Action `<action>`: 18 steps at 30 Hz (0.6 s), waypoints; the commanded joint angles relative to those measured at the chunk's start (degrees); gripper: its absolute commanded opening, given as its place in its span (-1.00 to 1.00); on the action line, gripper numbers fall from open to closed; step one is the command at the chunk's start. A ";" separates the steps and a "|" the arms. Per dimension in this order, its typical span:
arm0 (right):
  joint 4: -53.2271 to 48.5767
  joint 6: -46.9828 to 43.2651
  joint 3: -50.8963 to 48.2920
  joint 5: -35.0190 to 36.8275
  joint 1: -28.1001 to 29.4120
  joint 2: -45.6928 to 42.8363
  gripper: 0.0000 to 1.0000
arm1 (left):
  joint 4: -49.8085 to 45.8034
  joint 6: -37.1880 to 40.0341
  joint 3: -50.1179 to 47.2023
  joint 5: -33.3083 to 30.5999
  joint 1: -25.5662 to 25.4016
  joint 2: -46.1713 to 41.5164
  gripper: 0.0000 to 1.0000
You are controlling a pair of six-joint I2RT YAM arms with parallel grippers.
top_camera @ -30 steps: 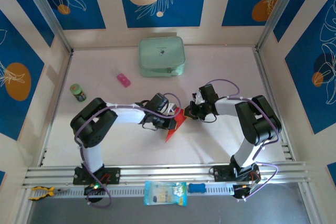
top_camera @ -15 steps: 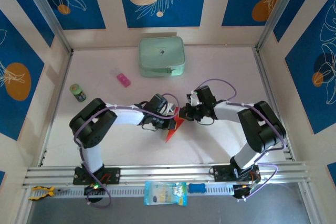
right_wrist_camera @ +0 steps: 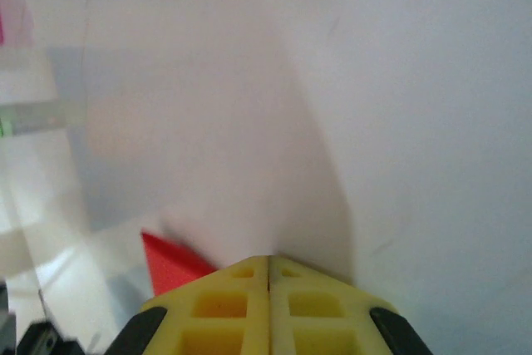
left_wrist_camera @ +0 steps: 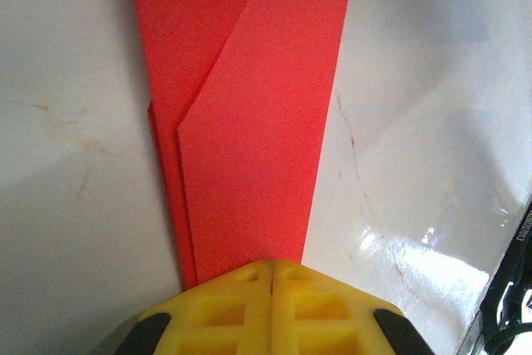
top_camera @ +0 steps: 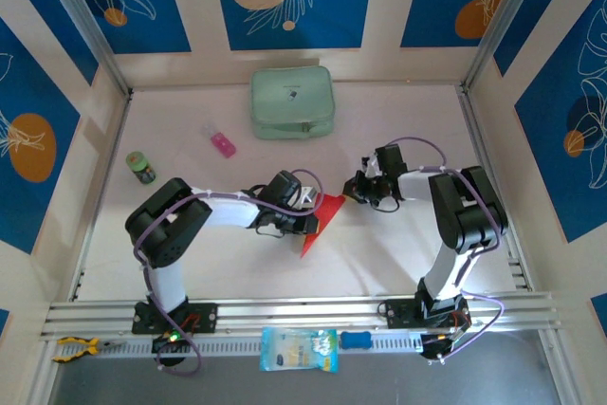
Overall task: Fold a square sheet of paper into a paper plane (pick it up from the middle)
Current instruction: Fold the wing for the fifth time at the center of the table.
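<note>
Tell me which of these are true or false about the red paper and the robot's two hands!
1. The left gripper is shut on the red paper. True.
2. The right gripper has its fingers wide open. False: they are pressed shut with nothing between them.
3. The green case lies on top of the red paper. False: it sits near the back wall, well apart from the paper.
4. A small pink block lies left of the green case. True.
</note>
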 commanded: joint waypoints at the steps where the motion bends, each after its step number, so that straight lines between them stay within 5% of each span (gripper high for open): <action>1: -2.62 -1.38 1.75 0.95 -1.10 1.35 -0.86 | -3.92 -1.20 -2.82 -0.97 0.12 1.62 -0.96; 10: -3.09 0.75 -1.78 0.60 -0.08 -8.33 -0.81 | -2.38 -4.41 -3.53 -3.04 -0.60 -0.32 -0.95; 18: -3.54 3.71 -5.86 -0.46 5.53 -12.50 -0.75 | -5.49 -5.27 -3.17 -10.95 -3.31 -5.21 -0.87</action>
